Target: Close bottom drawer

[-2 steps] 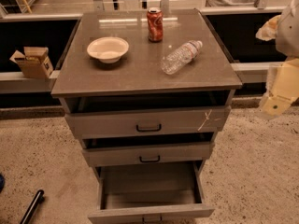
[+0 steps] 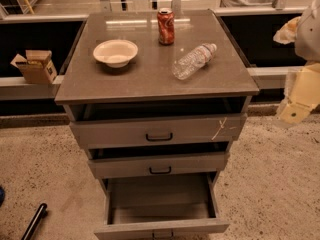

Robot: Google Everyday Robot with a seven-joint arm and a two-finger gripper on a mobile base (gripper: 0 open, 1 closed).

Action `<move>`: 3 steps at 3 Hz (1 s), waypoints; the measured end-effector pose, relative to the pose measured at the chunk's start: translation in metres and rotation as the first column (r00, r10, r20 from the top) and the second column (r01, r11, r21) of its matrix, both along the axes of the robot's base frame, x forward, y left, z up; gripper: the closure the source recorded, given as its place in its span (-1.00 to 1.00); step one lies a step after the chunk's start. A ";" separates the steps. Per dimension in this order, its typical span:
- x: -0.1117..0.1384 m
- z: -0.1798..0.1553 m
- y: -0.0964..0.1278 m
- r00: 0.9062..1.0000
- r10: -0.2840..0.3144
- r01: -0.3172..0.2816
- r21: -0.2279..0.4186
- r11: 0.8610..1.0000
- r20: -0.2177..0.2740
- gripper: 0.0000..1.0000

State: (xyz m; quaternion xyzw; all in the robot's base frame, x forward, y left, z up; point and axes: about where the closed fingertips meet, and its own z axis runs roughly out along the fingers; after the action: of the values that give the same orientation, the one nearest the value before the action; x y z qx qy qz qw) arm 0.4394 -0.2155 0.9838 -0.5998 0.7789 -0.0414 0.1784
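Gripper point(image 2: 298, 96): cream-coloured, raised to the right of the cabinet point(image 2: 150, 81), well above its top and well apart from every drawer. Apart or together: apart. Probably not yet lined up to push.

Bottom drawer point(image 2: 159, 204): lowest in the cabinet, pulled farthest out, empty.

Middle drawer point(image 2: 125, 166), top drawer point(image 2: 125, 132): slightly ajar.

On the cabinet: bowl point(image 2: 115, 52), can point(image 2: 165, 26), bottle point(image 2: 194, 60), all out of the closing path.

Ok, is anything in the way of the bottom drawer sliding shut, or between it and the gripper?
Nothing visible. The bottom drawer is pulled out and looks empty inside. The gripper hangs at the right edge, higher than the top drawer, with only floor between it and the bottom drawer.
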 end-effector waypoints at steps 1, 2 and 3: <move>0.004 -0.051 -0.025 0.998 -0.050 0.055 0.115 0.992 -0.048 -1.00; -0.006 -0.127 -0.038 0.989 -0.111 0.138 0.313 0.940 -0.102 -1.00; -0.030 -0.210 -0.038 0.981 -0.121 0.171 0.391 0.904 -0.150 -1.00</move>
State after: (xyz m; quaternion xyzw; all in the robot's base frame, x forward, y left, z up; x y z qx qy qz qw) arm 0.4096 -0.2533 0.7740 -0.4917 0.8229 0.1430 0.2462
